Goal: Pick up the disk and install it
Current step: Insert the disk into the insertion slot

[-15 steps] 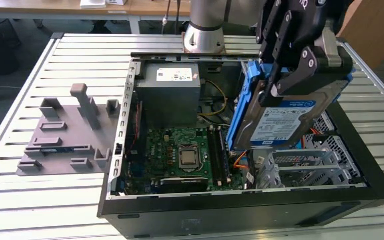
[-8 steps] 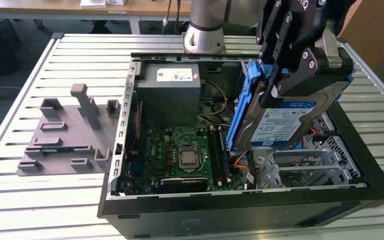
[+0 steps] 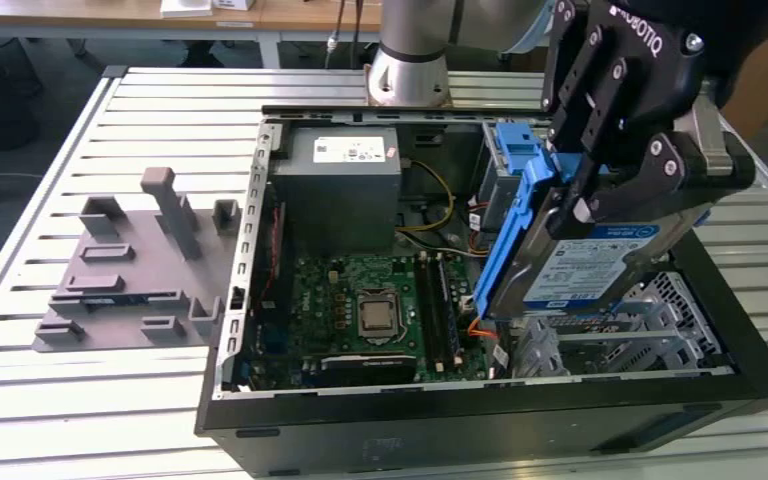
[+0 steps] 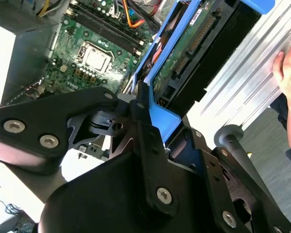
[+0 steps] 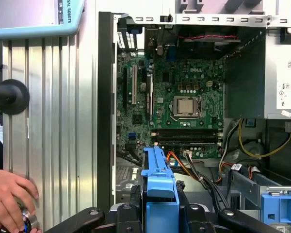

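The gripper (image 3: 624, 200) is clamped tight on the disk (image 3: 600, 268), pinching its upper end. The drive hangs below the fingers, on edge and tilted, with its blue rail (image 3: 511, 235) facing the motherboard (image 3: 357, 300). It sits over the open computer case (image 3: 491, 398), at the exterior view's right, just above the metal drive cage (image 3: 624, 335). A person's hand (image 5: 9, 194) rests on the slatted table (image 5: 53, 121) beside the case.

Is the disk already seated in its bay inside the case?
No, the pincer grips the disk, tilted, above the open case.
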`<state>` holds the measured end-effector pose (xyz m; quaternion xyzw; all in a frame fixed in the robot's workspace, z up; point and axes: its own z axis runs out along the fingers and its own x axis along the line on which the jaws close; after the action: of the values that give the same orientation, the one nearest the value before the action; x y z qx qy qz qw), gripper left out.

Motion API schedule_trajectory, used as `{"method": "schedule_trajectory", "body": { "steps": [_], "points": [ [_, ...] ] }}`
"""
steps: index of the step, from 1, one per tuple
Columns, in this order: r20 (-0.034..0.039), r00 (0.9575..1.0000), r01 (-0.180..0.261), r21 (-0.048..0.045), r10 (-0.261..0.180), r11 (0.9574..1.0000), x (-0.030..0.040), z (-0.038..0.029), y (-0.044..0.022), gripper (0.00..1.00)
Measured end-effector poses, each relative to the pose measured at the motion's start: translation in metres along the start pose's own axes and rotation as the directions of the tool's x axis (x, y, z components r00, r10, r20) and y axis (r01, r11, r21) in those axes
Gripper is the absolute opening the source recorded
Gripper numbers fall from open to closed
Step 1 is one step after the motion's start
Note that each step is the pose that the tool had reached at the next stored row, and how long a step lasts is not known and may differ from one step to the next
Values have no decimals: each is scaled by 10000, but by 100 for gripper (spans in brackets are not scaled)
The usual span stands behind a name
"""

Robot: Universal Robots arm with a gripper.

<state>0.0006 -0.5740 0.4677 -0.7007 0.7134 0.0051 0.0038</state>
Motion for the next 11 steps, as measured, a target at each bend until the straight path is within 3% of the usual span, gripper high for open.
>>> {"method": "schedule_trajectory", "body": {
  "steps": [3, 11],
  "points": [
    [-2, 10000, -1, -1, 1, 10000, 11, 26, -73, 36],
    [-3, 10000, 0, -24, 0, 10000, 6, 65, -378, 36]
  ]
}}
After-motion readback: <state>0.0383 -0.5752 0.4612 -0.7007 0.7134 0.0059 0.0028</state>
